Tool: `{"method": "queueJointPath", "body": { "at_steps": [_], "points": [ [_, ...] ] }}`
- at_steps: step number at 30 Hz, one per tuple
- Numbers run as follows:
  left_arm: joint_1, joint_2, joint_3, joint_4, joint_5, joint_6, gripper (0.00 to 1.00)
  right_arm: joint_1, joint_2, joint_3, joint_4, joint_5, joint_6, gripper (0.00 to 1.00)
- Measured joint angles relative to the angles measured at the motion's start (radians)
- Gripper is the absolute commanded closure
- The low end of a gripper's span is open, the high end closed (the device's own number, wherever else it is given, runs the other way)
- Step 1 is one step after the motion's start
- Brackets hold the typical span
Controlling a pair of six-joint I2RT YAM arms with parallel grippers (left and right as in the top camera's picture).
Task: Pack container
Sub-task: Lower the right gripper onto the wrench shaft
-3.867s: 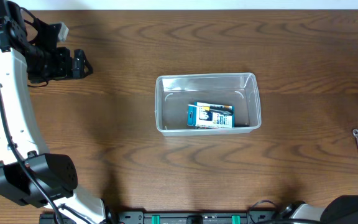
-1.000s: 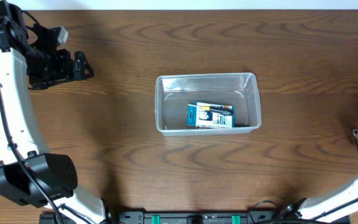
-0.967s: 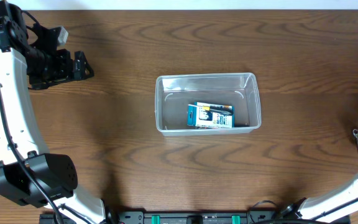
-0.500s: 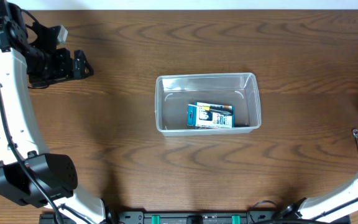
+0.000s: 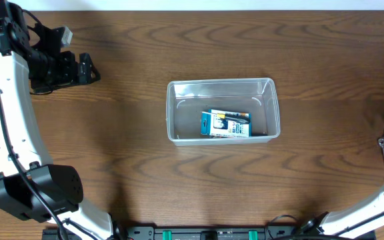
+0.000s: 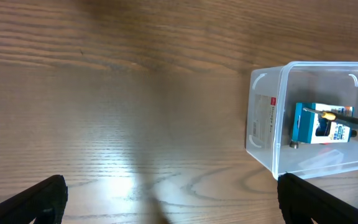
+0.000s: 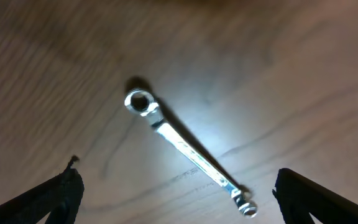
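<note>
Right gripper has its fingers spread wide apart over the bare wood, nothing between them. The slim metal wrench lies flat just beyond the tips, ring end to the upper left in the wrist view. From overhead the gripper now pokes in at the right edge just beyond the wrench's head, where half a second ago it barely showed. Nearly four seconds back that whole wrench lay uncovered, with the right arm just below it. Over on the far left, the left gripper is parked just as before, fingers wide apart and empty. The container sits mid-table and hasn't budged, with the blue-and-white box lying inside it. Dark wood-grain table all round, with a pale strip along its far edge.
</note>
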Motion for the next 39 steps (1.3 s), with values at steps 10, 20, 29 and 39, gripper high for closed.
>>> {"method": "queueJointPath", "body": {
  "at_steps": [10,20,29,39],
  "points": [
    [0.0,0.0,0.0,0.019,0.0,0.0,0.02,0.007,0.001,-0.117,-0.018,0.055,-0.195,0.01],
    [0.0,0.0,0.0,0.019,0.0,0.0,0.02,0.01,0.003,-0.186,0.054,0.201,-0.304,0.01],
    [0.0,0.0,0.0,0.019,0.0,0.0,0.02,0.01,0.003,-0.186,0.066,0.177,-0.579,0.01],
    [0.0,0.0,0.0,0.02,0.0,0.0,0.02,0.01,0.003,-0.186,0.15,0.106,-0.745,0.01]
  ]
}}
